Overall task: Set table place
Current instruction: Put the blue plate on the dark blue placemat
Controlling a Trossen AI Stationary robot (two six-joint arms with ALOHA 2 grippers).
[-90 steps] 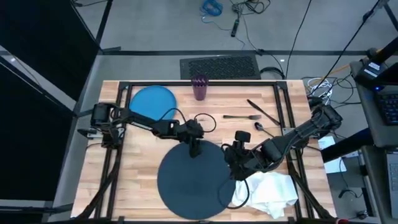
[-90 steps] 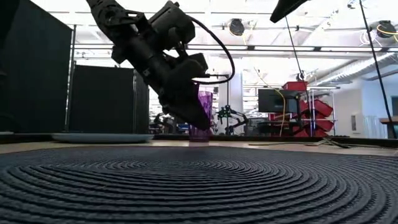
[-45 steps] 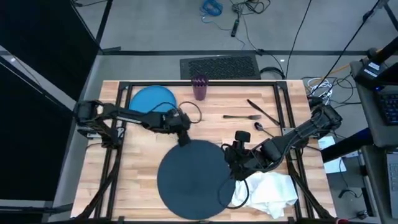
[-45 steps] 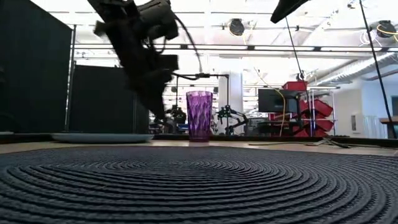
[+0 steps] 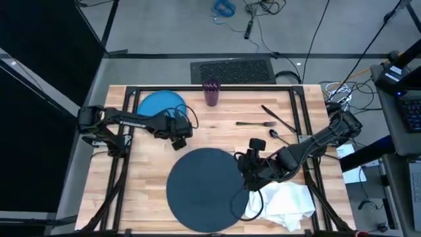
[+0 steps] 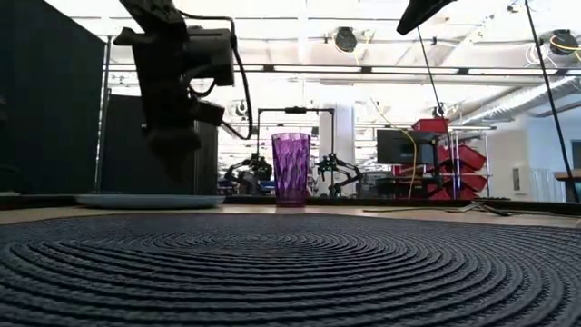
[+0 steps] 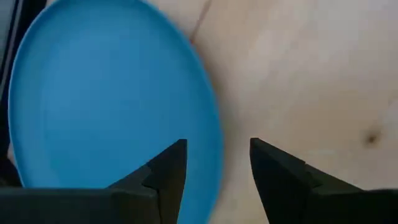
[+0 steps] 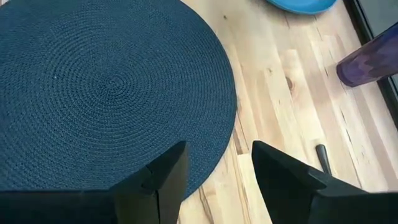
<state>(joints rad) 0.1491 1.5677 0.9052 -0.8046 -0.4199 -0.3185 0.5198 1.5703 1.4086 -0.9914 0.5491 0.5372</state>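
The round dark grey charger (image 5: 207, 187) lies flat on the table (image 5: 131, 197) near its front edge. The blue plate (image 5: 158, 105) lies at the far left, and the purple cup (image 5: 211, 92) stands upright at the far edge. My left gripper (image 5: 177, 141) hovers open above the plate's near right rim (image 7: 211, 124), holding nothing. My right gripper (image 5: 245, 164) stands open over the charger's right edge (image 8: 230, 106), also holding nothing. A crumpled white napkin (image 5: 286, 204) lies at the near right. Fork (image 5: 255, 123), knife (image 5: 279, 118) and spoon (image 5: 276, 135) lie at the far right.
A black metal frame (image 5: 128, 99) edges the table. Bare wood (image 5: 223, 135) shows between the plate, the cup and the cutlery. A black mat (image 5: 232, 70) lies on the floor beyond the far edge.
My left gripper has drawn back from the charger's far edge toward the table's left and far side. It has risen a little and now stands over the blue plate's rim. The charger, my right gripper and everything else have stayed still.
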